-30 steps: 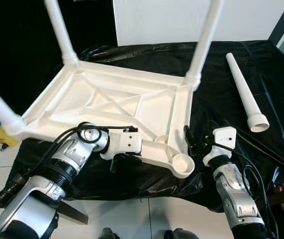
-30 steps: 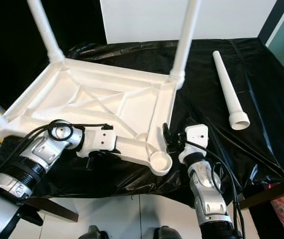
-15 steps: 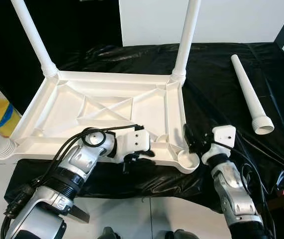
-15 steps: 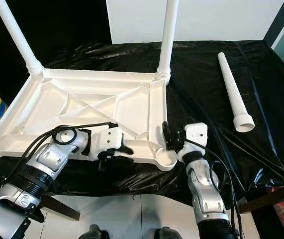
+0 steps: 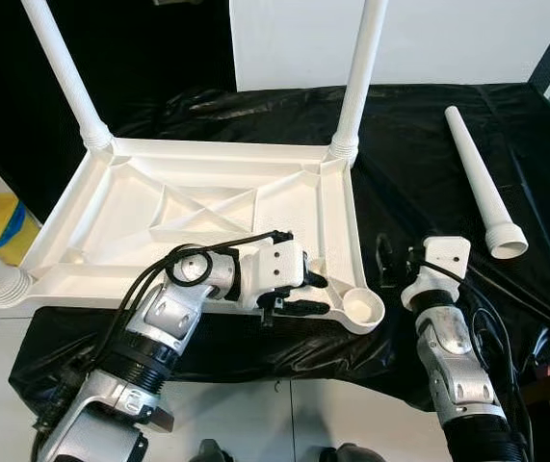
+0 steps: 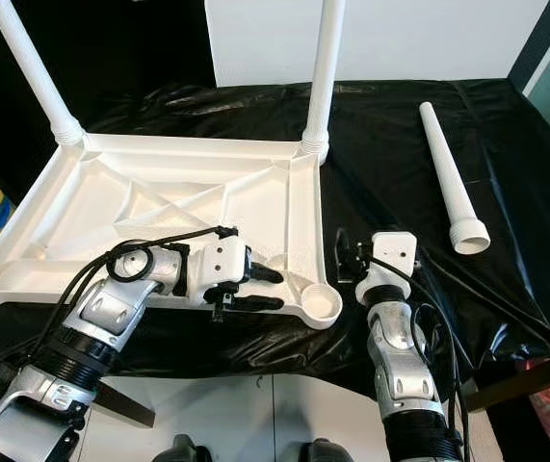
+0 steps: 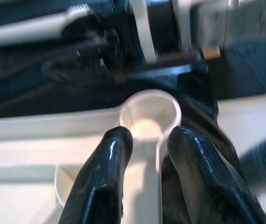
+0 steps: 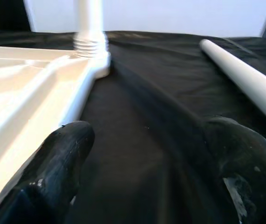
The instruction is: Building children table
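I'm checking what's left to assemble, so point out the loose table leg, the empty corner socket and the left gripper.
loose table leg (image 5: 480, 184), left eye view, middle of its shaft
empty corner socket (image 5: 361, 308), left eye view, rim of the round cup
left gripper (image 6: 260, 288), right eye view, between its two black fingers

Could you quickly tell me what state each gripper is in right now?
Left gripper: open, its fingers straddle the table rim beside the empty leg socket.
Right gripper: open, holding nothing, over the black cloth.

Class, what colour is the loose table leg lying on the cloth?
White: the loose leg shows best in the right eye view.
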`<state>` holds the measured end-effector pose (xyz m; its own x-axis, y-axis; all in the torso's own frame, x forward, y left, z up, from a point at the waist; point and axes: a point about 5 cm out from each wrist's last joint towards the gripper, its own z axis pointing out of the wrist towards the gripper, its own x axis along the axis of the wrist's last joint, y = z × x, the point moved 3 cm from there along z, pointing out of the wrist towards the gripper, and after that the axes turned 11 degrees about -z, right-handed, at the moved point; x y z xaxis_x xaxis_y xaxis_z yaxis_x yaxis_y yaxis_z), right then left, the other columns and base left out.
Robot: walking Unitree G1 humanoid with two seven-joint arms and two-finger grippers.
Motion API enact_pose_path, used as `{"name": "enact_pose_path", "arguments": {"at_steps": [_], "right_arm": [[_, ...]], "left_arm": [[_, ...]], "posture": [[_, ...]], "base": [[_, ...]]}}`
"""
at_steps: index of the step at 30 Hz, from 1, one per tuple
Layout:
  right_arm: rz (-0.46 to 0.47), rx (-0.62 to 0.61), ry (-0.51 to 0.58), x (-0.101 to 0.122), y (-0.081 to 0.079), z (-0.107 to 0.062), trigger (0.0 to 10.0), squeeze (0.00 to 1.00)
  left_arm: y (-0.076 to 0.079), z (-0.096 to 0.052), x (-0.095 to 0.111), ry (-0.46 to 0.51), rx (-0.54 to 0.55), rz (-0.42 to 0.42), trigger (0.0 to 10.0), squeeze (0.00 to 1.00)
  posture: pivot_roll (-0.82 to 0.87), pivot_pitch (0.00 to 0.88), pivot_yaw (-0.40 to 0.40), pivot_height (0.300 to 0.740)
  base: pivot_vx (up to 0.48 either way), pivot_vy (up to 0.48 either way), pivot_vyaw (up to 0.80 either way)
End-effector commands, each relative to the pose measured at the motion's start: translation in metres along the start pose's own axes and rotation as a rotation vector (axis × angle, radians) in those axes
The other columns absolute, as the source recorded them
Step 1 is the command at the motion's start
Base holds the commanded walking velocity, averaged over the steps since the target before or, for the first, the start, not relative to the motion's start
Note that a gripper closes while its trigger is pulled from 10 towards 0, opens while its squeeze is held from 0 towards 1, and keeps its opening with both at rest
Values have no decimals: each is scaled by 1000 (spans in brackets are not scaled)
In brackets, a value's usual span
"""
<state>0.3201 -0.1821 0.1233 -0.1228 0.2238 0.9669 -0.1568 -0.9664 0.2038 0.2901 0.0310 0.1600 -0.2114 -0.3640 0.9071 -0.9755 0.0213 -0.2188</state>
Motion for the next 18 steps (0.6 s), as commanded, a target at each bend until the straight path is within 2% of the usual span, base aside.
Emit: {"name": "enact_pose_path", "arguments": {"at_steps": [1, 2, 4, 5, 8, 18], "right_arm": [[-9, -72, -41, -8, 10, 1, 10000, 0], [-9, -72, -41, -8, 10, 1, 10000, 0], [-12, -160, -58, -11, 23, 5, 10000, 0], [-12, -160, -58, -11, 23, 5, 10000, 0], [-1, -266, -74, -14, 44, 12, 10000, 0], [27, -359, -91, -20, 63, 17, 10000, 0]], "left_arm": [[-29, -7, 10, 114, 399, -30, 10000, 0], [-29, -7, 10, 114, 399, -30, 10000, 0], [-34, -8, 19, 202, 480, -81, 10000, 0], [-34, -8, 19, 202, 480, -81, 10000, 0], [-33, 0, 27, 291, 545, -155, 10000, 0], [-21, 12, 31, 325, 534, -186, 10000, 0]], "posture": [[-16, 66, -6, 740], [-16, 66, -6, 740], [-18, 63, -5, 740], [-18, 63, -5, 740], [-19, 62, -4, 740], [-14, 60, -4, 740]], "base": [[0, 0, 0], [0, 0, 0], [0, 0, 0], [0, 0, 0], [0, 0, 0], [0, 0, 0]]}}
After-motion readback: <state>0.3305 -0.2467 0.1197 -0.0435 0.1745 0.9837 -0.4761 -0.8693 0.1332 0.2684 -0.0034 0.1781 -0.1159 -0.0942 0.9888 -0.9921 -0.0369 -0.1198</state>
